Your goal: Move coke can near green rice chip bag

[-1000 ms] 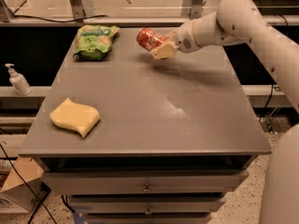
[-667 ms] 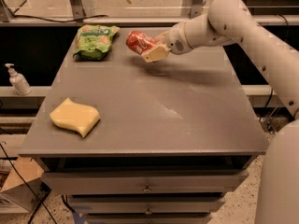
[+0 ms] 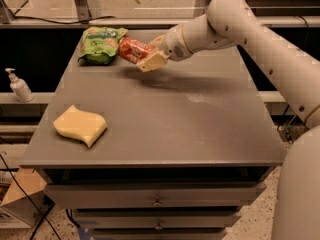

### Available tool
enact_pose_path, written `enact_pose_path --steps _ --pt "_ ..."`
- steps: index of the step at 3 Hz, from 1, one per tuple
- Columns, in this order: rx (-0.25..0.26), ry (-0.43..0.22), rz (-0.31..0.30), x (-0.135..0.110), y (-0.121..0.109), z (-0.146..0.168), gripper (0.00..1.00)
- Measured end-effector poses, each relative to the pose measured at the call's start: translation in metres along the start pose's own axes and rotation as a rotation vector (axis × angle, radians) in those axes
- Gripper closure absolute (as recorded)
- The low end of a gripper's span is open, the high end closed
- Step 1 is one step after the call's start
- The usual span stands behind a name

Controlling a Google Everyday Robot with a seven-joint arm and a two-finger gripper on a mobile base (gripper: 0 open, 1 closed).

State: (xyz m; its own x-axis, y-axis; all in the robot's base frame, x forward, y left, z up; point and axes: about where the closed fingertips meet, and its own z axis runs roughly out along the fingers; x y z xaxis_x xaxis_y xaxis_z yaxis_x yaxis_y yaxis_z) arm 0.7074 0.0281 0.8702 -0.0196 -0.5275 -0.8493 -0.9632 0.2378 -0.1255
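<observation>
The green rice chip bag lies at the far left corner of the grey table. My gripper is opening around the red coke can, which is tilted just above the tabletop, right beside the bag's right edge. The can's left end nearly meets the bag. My white arm reaches in from the right across the back of the table.
A yellow wavy sponge lies at the front left of the table. A hand sanitizer bottle stands on a shelf to the left. Drawers sit below the tabletop. A railing and glass run behind the table.
My gripper has carried the coke can leftward along the back of the table, from the middle back toward the green bag.
</observation>
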Motion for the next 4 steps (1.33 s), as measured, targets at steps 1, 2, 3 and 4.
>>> enact_pose_path --steps 1,2,3,4 --pt "-0.018 0.010 -0.035 -0.006 0.007 0.015 0.60" --pt "-0.028 0.044 -0.079 -0.006 0.008 0.033 0.36" --pt "-0.030 0.085 -0.123 -0.004 0.007 0.048 0.12" --pt "-0.025 0.099 -0.144 -0.005 0.005 0.053 0.00"
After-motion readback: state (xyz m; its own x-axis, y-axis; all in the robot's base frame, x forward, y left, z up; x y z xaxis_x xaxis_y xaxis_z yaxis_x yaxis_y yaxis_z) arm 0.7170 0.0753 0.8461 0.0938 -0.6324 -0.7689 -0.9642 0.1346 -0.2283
